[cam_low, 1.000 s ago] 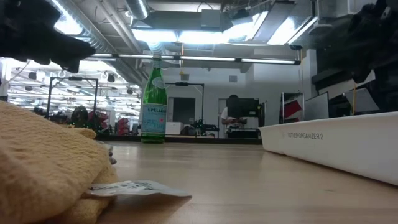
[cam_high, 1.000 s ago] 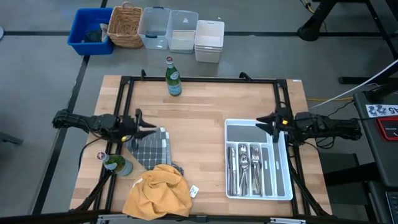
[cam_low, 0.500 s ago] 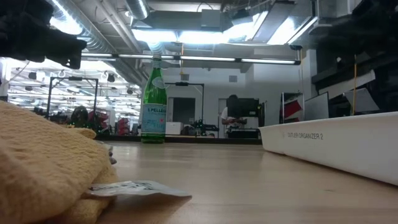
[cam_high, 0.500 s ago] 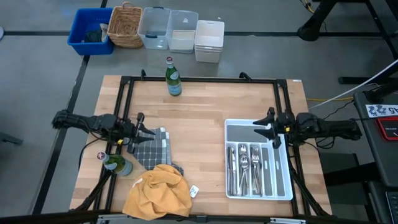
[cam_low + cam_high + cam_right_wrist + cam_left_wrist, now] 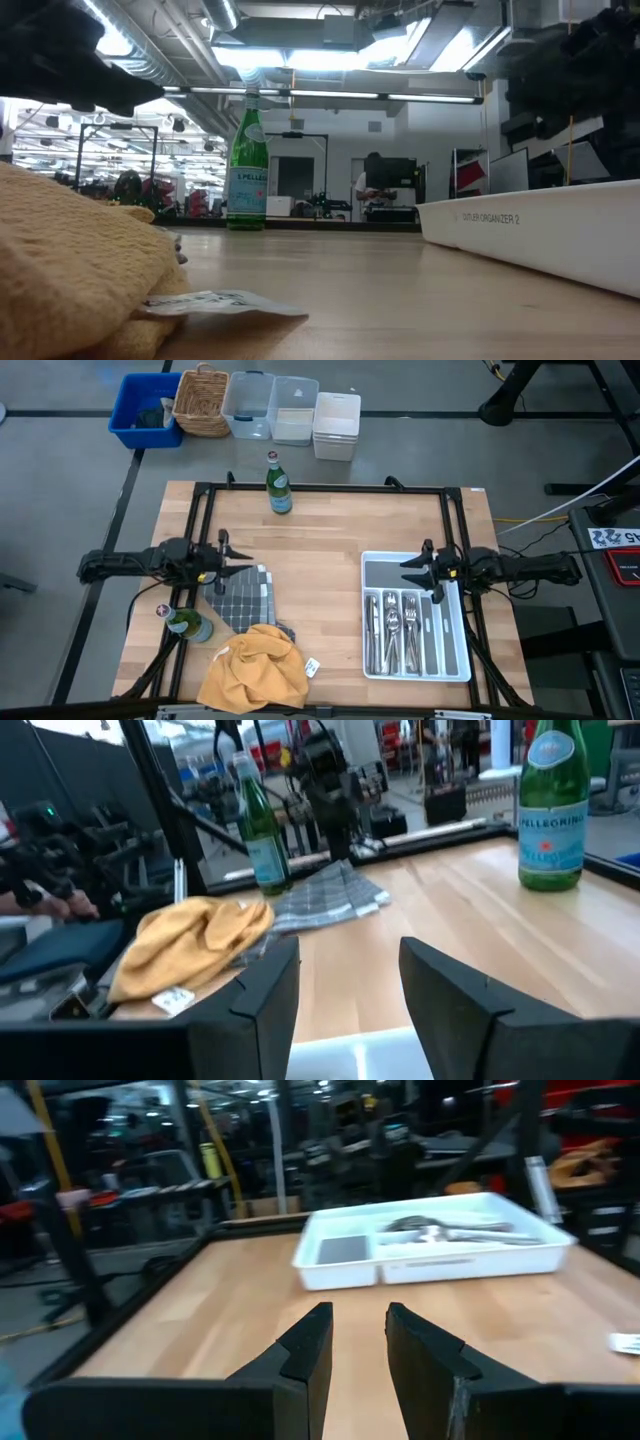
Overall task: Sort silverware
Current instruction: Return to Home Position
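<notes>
- Wood table: silverware sits in tray.
- Right gripper over tray's empty end compartment, fingers apart, holding nothing; left gripper well away from tray, slightly apart.
- Risk: a low retreat clips the tray rim and shifts it.

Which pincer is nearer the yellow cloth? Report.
Left. The left pincer hangs over the grey cloth beside the yellow cloth; the right pincer is far off, over the white tray.
</notes>
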Tool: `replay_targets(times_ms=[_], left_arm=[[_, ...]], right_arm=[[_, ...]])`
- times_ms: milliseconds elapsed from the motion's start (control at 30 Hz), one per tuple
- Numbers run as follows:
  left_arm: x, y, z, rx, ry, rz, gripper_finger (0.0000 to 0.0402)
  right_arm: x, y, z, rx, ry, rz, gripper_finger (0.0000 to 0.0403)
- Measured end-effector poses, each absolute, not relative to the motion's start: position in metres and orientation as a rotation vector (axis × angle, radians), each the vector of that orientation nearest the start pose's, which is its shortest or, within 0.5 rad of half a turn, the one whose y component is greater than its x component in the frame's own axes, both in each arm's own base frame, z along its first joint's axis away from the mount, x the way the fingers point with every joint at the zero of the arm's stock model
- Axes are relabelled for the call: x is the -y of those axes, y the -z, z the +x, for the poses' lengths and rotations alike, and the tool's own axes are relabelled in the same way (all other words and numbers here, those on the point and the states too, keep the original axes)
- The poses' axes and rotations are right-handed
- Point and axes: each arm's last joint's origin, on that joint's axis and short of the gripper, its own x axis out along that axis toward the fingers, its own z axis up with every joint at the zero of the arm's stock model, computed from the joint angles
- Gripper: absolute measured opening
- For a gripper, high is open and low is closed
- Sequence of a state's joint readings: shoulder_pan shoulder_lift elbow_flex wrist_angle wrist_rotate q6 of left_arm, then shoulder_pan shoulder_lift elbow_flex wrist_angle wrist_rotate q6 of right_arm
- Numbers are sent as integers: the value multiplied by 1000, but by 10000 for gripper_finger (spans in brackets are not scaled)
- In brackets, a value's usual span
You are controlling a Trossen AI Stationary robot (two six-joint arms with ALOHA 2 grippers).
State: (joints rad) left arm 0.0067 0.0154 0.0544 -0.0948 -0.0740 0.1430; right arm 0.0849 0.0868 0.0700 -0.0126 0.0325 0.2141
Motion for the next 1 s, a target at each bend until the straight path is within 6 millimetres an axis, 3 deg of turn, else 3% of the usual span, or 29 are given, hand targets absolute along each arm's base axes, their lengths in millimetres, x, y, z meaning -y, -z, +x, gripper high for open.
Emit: replay_targets(times_ms=[233, 1000], left_arm=[[-15, -172, 94, -73, -195, 170, 86], [-21, -170, 93, -90, -215, 56, 86]], right_arm=[[-7, -170, 102, 14, -45, 231, 175], [-7, -162, 102, -56, -30, 175, 175]])
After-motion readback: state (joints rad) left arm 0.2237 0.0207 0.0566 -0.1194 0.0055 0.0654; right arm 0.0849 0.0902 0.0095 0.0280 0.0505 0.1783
